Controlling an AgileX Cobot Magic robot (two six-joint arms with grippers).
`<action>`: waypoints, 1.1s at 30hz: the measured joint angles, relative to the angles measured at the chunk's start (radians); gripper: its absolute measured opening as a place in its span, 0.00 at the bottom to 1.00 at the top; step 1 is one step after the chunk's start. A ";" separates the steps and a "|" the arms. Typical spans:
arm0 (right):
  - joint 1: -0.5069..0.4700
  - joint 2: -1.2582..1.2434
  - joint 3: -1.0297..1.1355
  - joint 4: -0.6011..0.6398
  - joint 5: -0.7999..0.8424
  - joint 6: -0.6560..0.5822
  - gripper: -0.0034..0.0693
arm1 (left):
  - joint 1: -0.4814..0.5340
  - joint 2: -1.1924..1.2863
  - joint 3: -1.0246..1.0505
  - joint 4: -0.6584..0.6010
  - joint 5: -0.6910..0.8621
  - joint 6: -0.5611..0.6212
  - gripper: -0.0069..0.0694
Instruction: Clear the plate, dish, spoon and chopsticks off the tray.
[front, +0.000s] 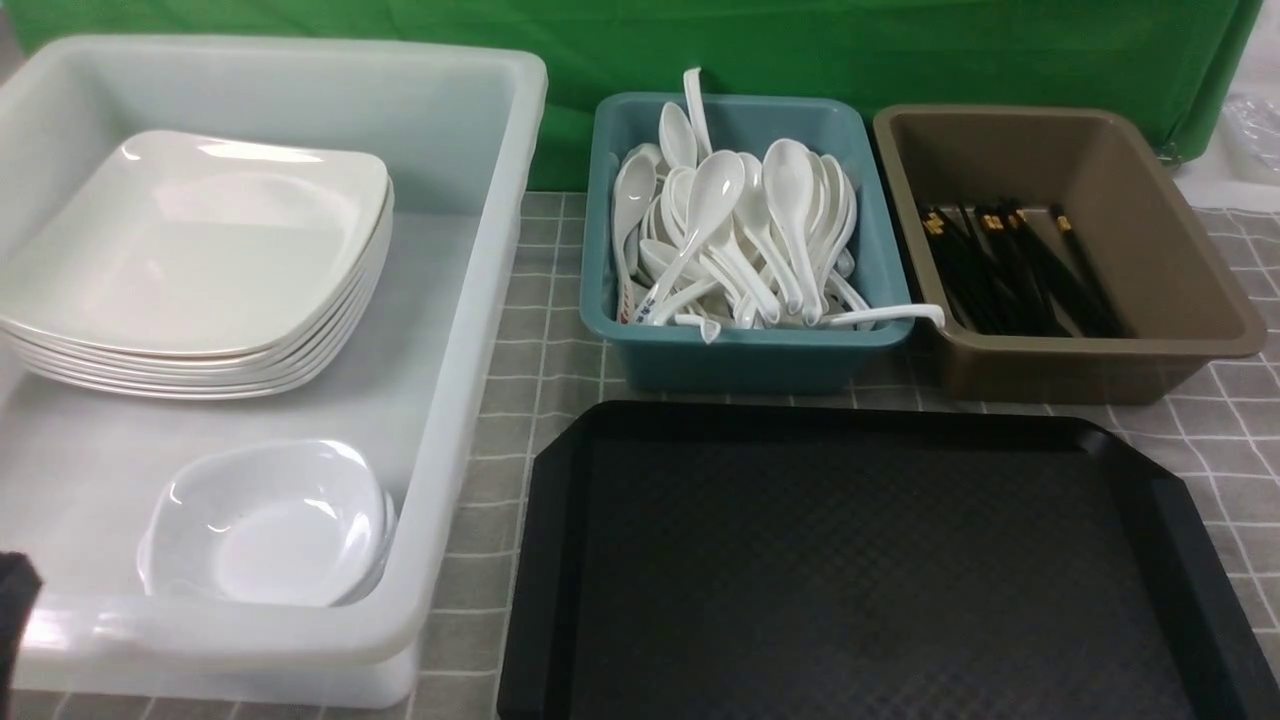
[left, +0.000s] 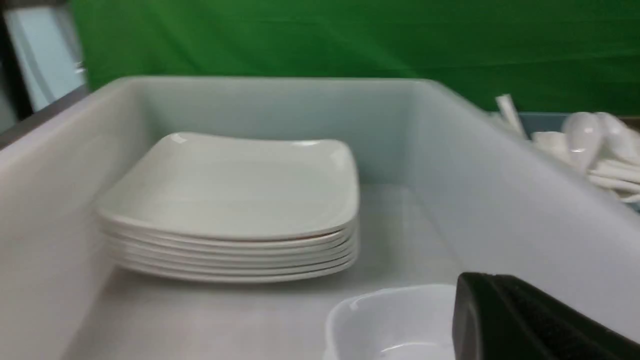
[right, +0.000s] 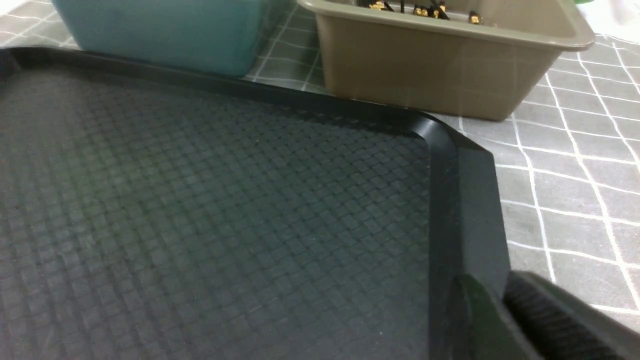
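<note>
My large black textured plastic tray (front: 880, 560) sits bare; plate, dish, spoon and chopsticks are binned. Left gripper (left: 530, 320) clamped empty; right gripper (right: 505, 310) is part open above the table, holding nothing.

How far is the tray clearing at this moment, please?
It looks finished: the tray shows only bare surface. Plates and small dishes are stacked in the white tub, spoons fill the teal tub, and chopsticks lie in the brown tub. Neither gripper holds anything visible. Nothing appears left.
</note>
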 joint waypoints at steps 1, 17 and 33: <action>0.000 0.000 0.001 0.000 0.000 0.000 0.23 | 0.030 -0.019 0.000 0.000 0.046 -0.008 0.10; 0.000 0.000 0.001 0.001 -0.007 0.000 0.27 | 0.111 -0.041 0.000 0.001 0.137 -0.041 0.10; 0.000 0.000 0.001 0.001 -0.007 0.000 0.33 | 0.111 -0.041 0.000 0.001 0.137 -0.041 0.10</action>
